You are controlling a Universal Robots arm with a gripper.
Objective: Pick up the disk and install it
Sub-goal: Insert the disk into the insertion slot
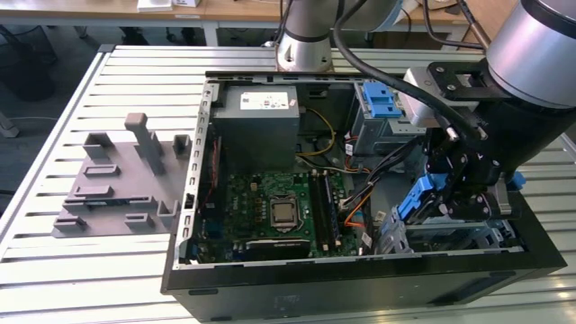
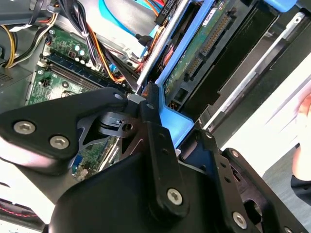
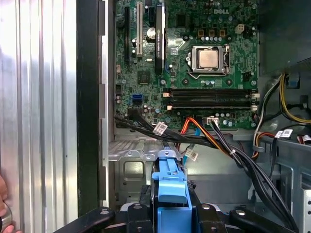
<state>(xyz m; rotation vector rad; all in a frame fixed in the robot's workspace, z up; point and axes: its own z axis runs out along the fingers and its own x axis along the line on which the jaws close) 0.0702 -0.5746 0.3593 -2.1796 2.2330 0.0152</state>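
Surface (image 1: 153,74): slatted metal, and it carries everything here.
Grey fixture (image 1: 117,182): out on the exterior view's left, well apart from the action.
Computer case (image 1: 351,283): lying open, insides facing up, in the middle of the surface.
Power-supply box (image 1: 261,125): in the far part of the case, white sticker on top.
Motherboard (image 1: 270,209): flat on the case floor, with the processor in its socket plain to see in the first wrist view (image 3: 206,58).
Cage (image 1: 382,104): grey metal with a blue latch, at the far side of the case, right of the power-supply box.
Disk (image 1: 419,201): partly lowered into the drive bay (image 1: 450,236) at the case's near corner on the exterior view's right. It stands on edge with its long axis steep, upper end leaning to the exterior view's right. The second wrist view catches its green circuit-board face and connector row (image 2: 201,51). The first wrist view looks along its blue carrier frame (image 3: 170,187).
Arm (image 1: 540,54): it comes in from the exterior view's upper right, wrist bent down into the case.
Jaws: closed on the disk, pinching the blue frame from both sides, so the disk sits squarely between them.
Contact with the bay: I cannot tell.
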